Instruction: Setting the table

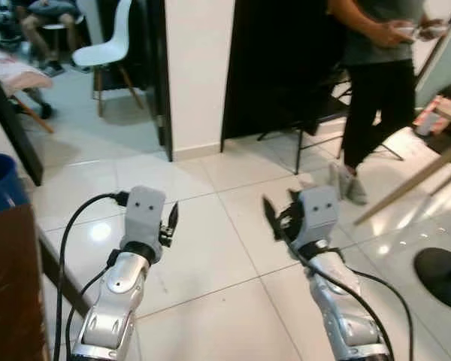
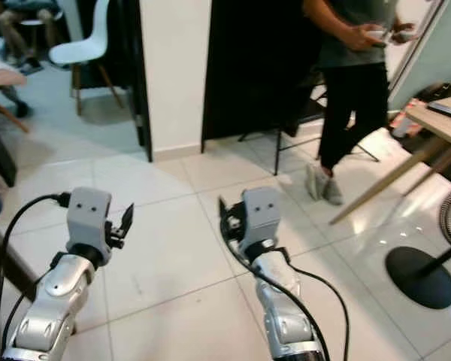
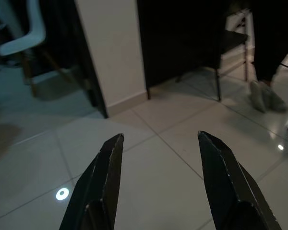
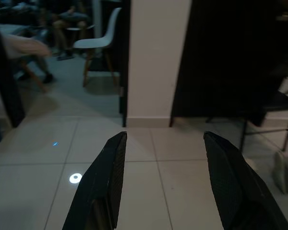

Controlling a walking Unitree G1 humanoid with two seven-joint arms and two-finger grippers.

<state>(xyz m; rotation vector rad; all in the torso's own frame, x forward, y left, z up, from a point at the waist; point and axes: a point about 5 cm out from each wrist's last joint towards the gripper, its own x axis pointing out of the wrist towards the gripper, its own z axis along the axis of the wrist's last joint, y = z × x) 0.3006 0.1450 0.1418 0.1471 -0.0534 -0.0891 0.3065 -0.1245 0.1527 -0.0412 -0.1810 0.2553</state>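
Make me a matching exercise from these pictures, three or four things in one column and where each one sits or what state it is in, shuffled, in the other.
Things:
1. white chair
2. standing person
3. left gripper
4. fan base

Places or states:
A. on the floor at the right, below the wooden table
B. open, holding nothing, above the tiled floor
C. far left, through the doorway
D. far right, beside the dark panel, holding a small object

Pairs: 1-C, 2-D, 3-B, 4-A
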